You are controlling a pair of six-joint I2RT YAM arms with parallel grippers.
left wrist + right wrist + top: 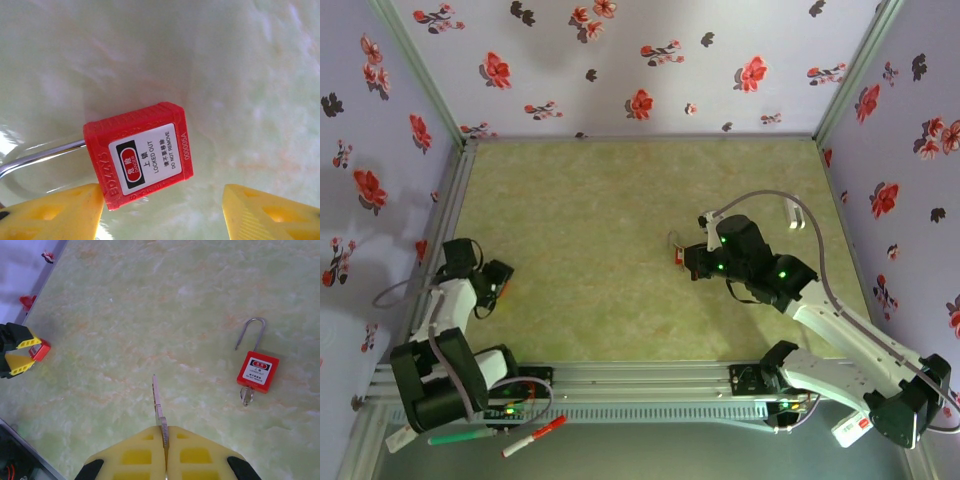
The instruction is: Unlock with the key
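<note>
Pale green, marble-veined counter (125, 300) lies smooth and glossy under the right gripper (164, 432), whose yellow plastic fingers are pressed flat together on a thin metal key (157, 395) with its blade pointing forward. Ahead and off to one side, well apart from it, lies a boxy red padlock (257, 371) with a hooked steel shackle (252, 332) and a second key (246, 396) in its base. Farther off, the left gripper (162, 200) stands partly open around another red padlock (137, 155) bearing a white label, one finger touching its corner, the other apart, before flowered walls (620, 60).
</note>
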